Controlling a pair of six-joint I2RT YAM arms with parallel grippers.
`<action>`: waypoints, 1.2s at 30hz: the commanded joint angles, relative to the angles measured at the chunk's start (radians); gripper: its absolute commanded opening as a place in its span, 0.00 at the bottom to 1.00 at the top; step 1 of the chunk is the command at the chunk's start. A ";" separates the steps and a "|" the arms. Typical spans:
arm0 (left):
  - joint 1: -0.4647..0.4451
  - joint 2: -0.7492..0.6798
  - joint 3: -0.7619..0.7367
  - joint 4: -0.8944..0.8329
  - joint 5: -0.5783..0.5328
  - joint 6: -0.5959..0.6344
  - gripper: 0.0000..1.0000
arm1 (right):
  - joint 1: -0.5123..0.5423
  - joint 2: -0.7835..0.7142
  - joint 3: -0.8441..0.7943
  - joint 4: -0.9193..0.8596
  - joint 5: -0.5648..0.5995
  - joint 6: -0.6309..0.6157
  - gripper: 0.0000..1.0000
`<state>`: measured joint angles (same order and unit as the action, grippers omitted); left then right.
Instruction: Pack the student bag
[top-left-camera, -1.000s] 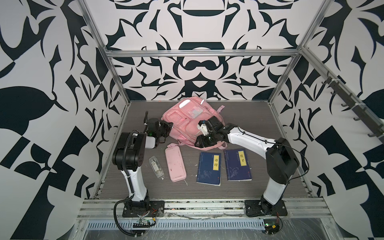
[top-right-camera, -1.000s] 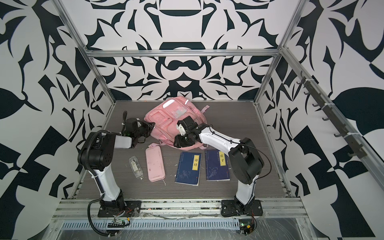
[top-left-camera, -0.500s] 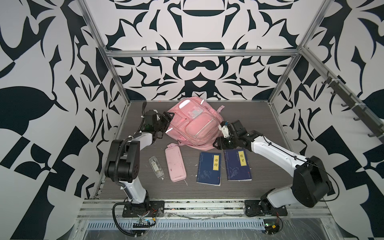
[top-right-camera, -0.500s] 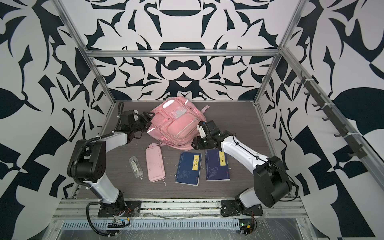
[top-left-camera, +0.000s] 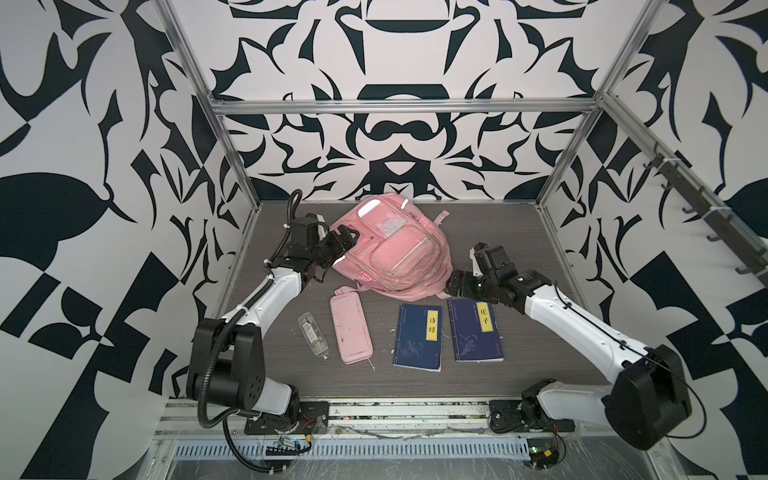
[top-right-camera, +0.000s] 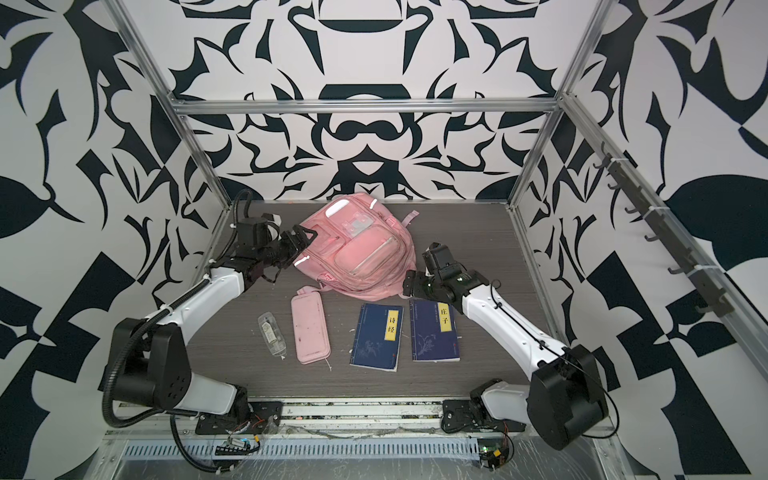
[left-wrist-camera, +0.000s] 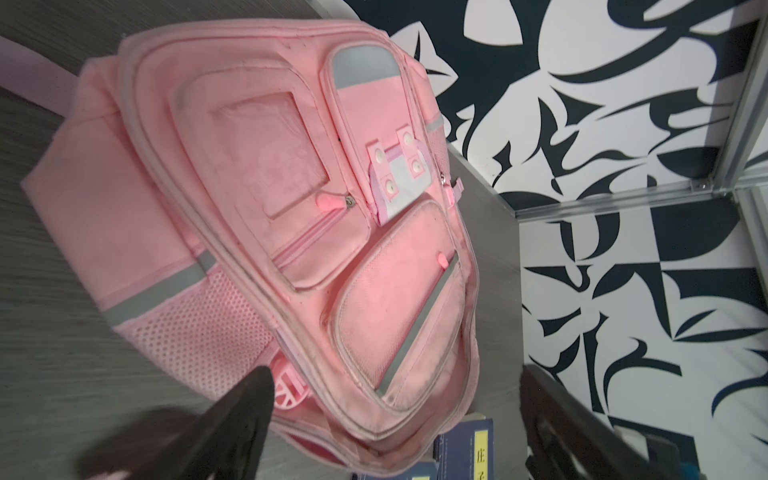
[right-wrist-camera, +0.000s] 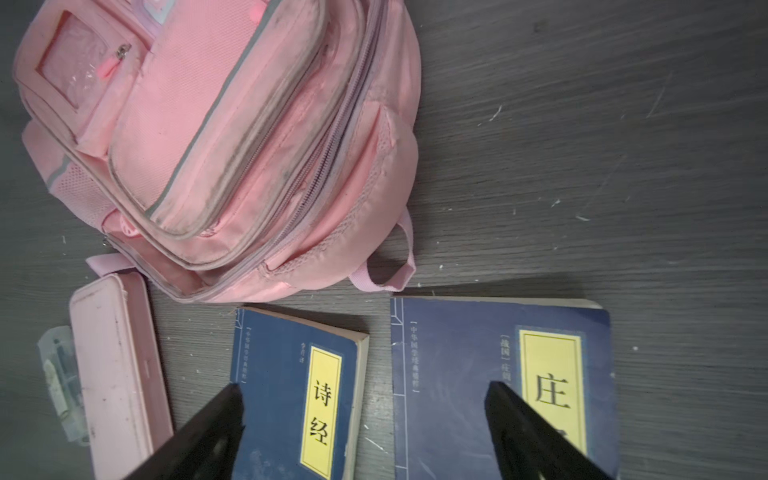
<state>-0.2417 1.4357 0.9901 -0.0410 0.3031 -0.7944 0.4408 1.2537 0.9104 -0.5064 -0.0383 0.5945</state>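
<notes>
Top views both show, far back on the grey table (top-left-camera: 498, 232), the big soft pink fabric student bag (top-left-camera: 399, 253), its left edge hidden by the left gripper (top-left-camera: 341, 240), which, like the right gripper (top-left-camera: 453, 284) nearby, gapes wide, holding nothing.

I see the student bag (top-left-camera: 390, 249) lying on its back at the far middle of the dark table, a little left of centre, with its front facing up. It is a soft pink fabric backpack, slumped and fairly flat, with grubby piping round its stacked front pockets. One pocket carries a clear plastic window (left-wrist-camera: 270, 158). A silver reflective strip (left-wrist-camera: 153, 293) runs beside the mesh side pocket (left-wrist-camera: 199, 328). The carry loop (right-wrist-camera: 409, 247) points to the near right, and a pink strap (top-left-camera: 441, 215) pokes out at the far right. The pocket zips look closed to me.
</notes>
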 joint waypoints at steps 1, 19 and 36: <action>-0.059 -0.055 -0.027 -0.157 0.010 0.128 0.95 | 0.003 -0.042 -0.037 -0.016 0.058 0.062 0.96; -0.370 -0.099 -0.170 -0.222 -0.017 0.108 0.95 | 0.148 0.021 -0.132 0.073 0.016 0.106 0.89; -0.537 0.055 -0.246 -0.091 -0.012 -0.035 0.86 | 0.325 0.133 -0.215 0.205 -0.020 0.273 0.69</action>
<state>-0.7658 1.4559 0.7345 -0.1654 0.2676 -0.8116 0.7570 1.3643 0.6815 -0.3218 -0.0601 0.8474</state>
